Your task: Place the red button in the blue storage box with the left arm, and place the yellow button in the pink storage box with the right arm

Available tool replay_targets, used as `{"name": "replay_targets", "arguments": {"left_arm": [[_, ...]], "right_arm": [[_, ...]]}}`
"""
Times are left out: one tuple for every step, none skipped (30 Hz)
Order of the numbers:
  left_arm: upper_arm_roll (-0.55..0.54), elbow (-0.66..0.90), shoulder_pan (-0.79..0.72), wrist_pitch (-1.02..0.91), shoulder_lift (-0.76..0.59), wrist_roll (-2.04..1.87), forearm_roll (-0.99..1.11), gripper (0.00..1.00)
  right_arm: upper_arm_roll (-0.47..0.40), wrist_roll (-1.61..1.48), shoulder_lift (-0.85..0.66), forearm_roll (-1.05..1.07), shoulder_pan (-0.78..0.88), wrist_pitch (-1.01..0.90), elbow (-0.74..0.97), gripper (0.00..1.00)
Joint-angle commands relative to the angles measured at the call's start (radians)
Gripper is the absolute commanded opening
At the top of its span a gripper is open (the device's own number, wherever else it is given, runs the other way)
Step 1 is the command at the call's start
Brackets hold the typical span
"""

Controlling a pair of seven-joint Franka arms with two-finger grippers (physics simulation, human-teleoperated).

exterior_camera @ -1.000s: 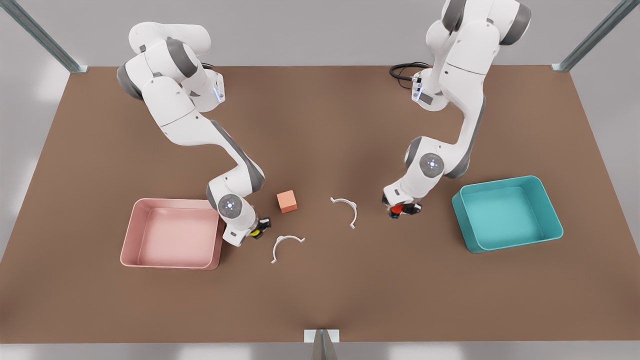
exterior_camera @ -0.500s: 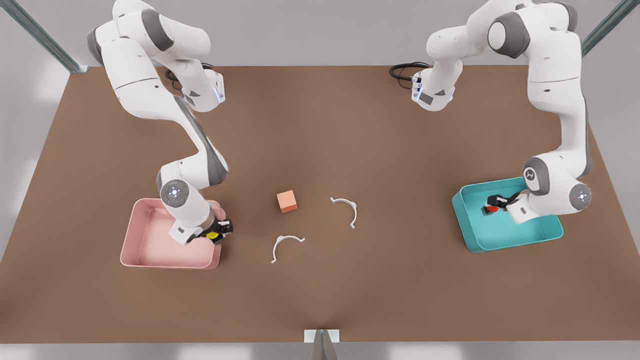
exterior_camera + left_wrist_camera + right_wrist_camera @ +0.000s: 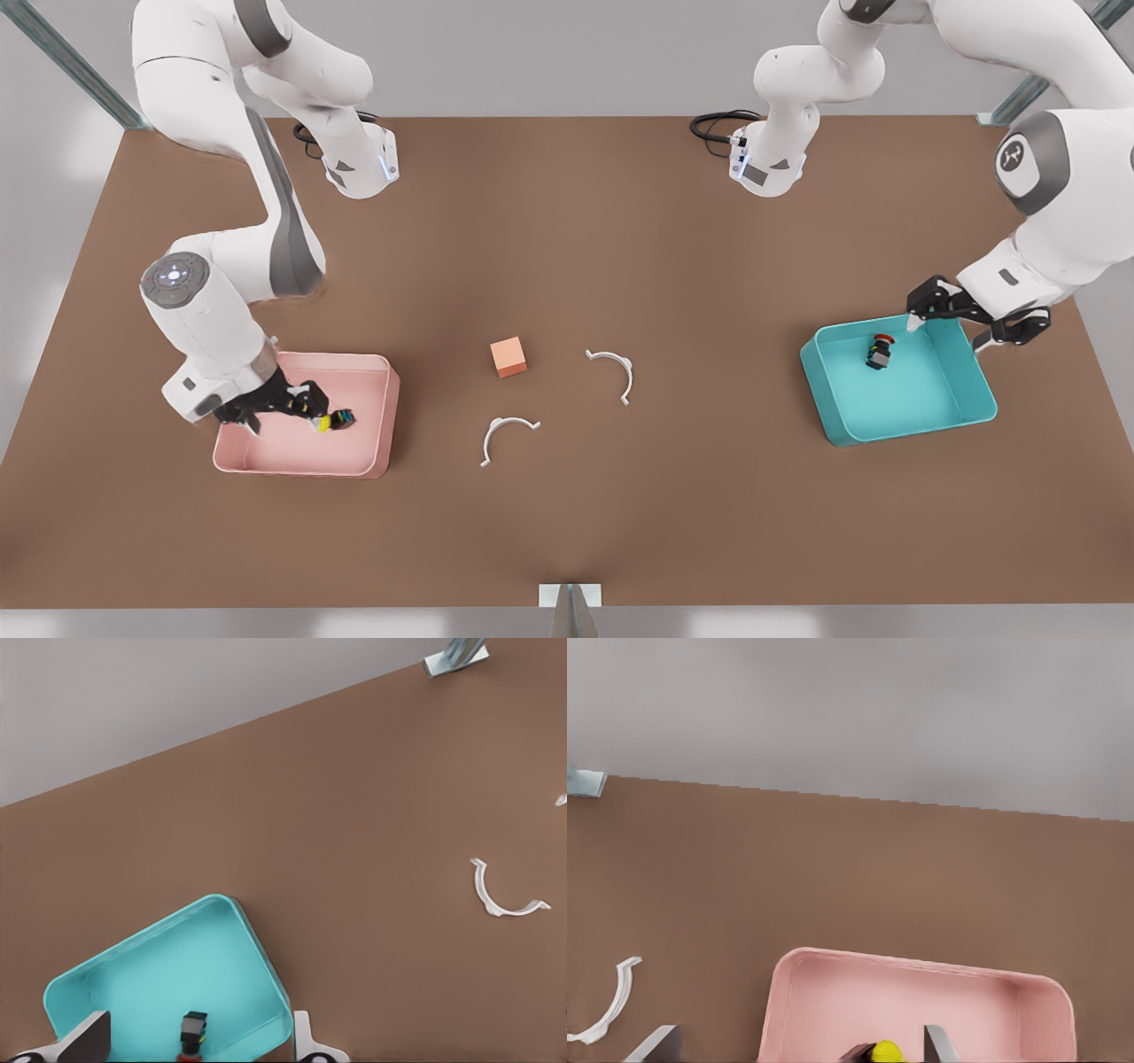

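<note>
Counter [image 3: 567,514] of plain brown carries both trays, with one arm at each. On the front view's right, the left gripper [image 3: 946,335] hovers over the far right corner of the blue storage box [image 3: 939,416], its jaws spread wide and holding nothing; the left wrist view shows the two fingertips [image 3: 87,1038] well apart on either side of the red button [image 3: 192,1033]. The red button [image 3: 879,351] lies inside that tray, on its floor near the far wall, apart from the jaws. On the front view's left, the right gripper [image 3: 283,413] reaches over the left rim of the pink storage box [image 3: 376,461], jaws also spread, with the yellow button [image 3: 335,420] lying on the tray floor just beyond the fingertips; the right wrist view shows the yellow cap [image 3: 884,1051] between the open fingers [image 3: 937,1043], with no finger touching it. Between the two trays, on the bare surface, sit an orange-pink cube [image 3: 508,357] and two white curved clips, one [image 3: 613,372] to the cube's right and one [image 3: 505,436] nearer the camera.
</note>
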Motion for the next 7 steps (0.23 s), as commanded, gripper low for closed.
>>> {"name": "replay_targets", "arguments": {"left_arm": [[0.0,0.001,0.0,-0.075,-0.002,-0.419,0.022,1.0],[-0.002,0.001,0.0,-0.075,-0.002,-0.421,0.021,1.0],[-0.002,0.001,-0.001,-0.075,-0.002,-0.421,0.021,1.0],[-0.002,0.001,-0.003,-0.077,-0.002,-0.421,0.021,1.0],[-0.002,0.003,-0.003,-0.077,-0.002,-0.421,0.021,1.0],[-0.004,0.003,-0.003,-0.077,-0.002,-0.421,0.021,1.0],[-0.005,0.003,-0.004,-0.078,-0.002,-0.421,0.021,1.0]], "right_arm": [[-0.138,-0.07,-0.078,0.114,0.09,-0.332,0.02,1.0],[-0.189,-0.111,-0.104,0.13,0.096,-0.398,0.034,1.0],[-0.189,-0.111,-0.072,0.125,0.098,-0.485,0.114,1.0],[-0.19,-0.183,0.03,0.127,0.095,-0.605,0.281,1.0],[-0.187,-0.176,0.069,0.127,0.095,-0.658,0.353,1.0],[-0.197,-0.177,0.063,0.128,0.095,-0.634,0.352,1.0],[-0.197,-0.177,0.069,0.13,0.093,-0.629,0.349,1.0]]}}
